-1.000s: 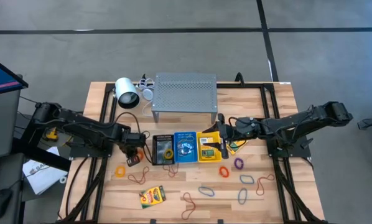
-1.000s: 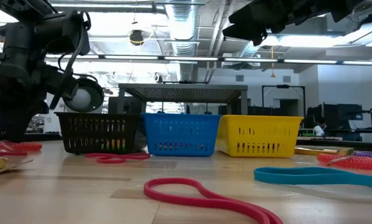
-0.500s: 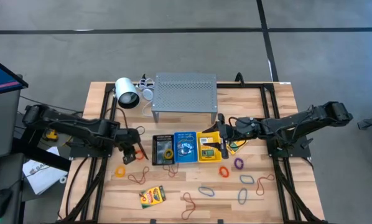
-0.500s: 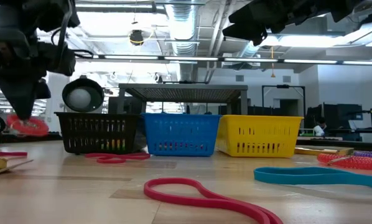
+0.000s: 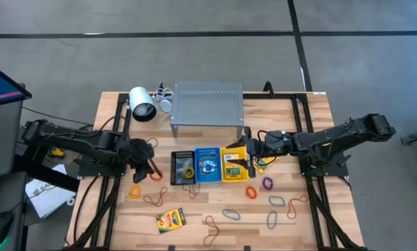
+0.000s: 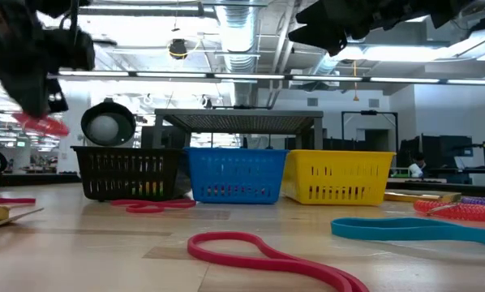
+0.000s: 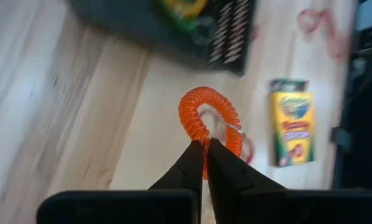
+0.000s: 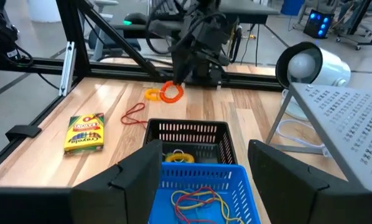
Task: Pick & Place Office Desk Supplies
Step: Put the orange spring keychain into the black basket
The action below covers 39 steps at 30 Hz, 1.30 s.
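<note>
My left gripper [image 5: 153, 170] hangs left of the black basket [image 5: 183, 168], shut on an orange coiled loop [image 7: 208, 115], which also shows in the low view [image 6: 41, 124] and the right wrist view [image 8: 170, 92]. The black basket, a blue basket [image 5: 208, 165] and a yellow basket [image 5: 233, 166] stand in a row. My right gripper [image 8: 204, 168] stays open above the yellow basket, with nothing between its fingers. A crayon box [image 5: 171, 219] lies flat near the front edge. Loose rubber bands [image 5: 231, 213] lie on the wood. My left gripper pinches one stretch of the orange coil's ring [image 7: 204, 138] between its two fingertips. The fingers slant down toward the table's right. The rest of the ring stands out beyond the tips, lifted clear of the table.
A grey perforated shelf [image 5: 207, 104] and a white cylinder [image 5: 142, 104] stand at the back. An orange band [image 5: 134, 190] and a red band [image 5: 155, 199] lie just in front of my left gripper. More bands [image 5: 268, 183] lie right of the baskets.
My left gripper has risen from the table, staying shut on the orange coil, and has tipped to a flatter slant. The coil, which was down at table level, now hangs well clear of the wood.
</note>
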Each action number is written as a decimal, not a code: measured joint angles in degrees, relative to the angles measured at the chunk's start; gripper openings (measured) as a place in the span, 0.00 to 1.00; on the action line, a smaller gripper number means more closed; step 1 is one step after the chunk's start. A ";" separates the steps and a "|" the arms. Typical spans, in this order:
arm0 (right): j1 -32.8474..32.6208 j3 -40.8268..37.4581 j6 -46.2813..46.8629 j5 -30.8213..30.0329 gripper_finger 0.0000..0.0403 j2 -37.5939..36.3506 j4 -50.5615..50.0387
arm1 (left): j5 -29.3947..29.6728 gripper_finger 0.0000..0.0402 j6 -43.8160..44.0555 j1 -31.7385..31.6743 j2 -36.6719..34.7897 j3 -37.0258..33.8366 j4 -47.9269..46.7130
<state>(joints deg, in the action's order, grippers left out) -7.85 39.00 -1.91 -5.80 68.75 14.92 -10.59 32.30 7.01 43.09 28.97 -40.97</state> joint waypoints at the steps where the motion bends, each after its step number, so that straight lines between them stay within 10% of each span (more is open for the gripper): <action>1: 0.01 0.00 0.00 0.11 0.58 0.00 0.66 | 0.02 0.01 -0.36 0.00 -0.14 0.92 0.21; 18: 0.17 0.00 1.03 2.95 0.58 -0.02 2.00 | 11.25 0.01 -14.93 -0.02 3.59 5.82 12.86; 39: 0.82 0.00 -0.04 2.97 0.58 -0.02 1.16 | 11.69 0.01 -21.39 -6.60 21.35 5.82 18.84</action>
<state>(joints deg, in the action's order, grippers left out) -7.03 39.00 -1.95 -2.83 68.73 16.09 1.10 10.91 0.41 64.44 34.79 -22.13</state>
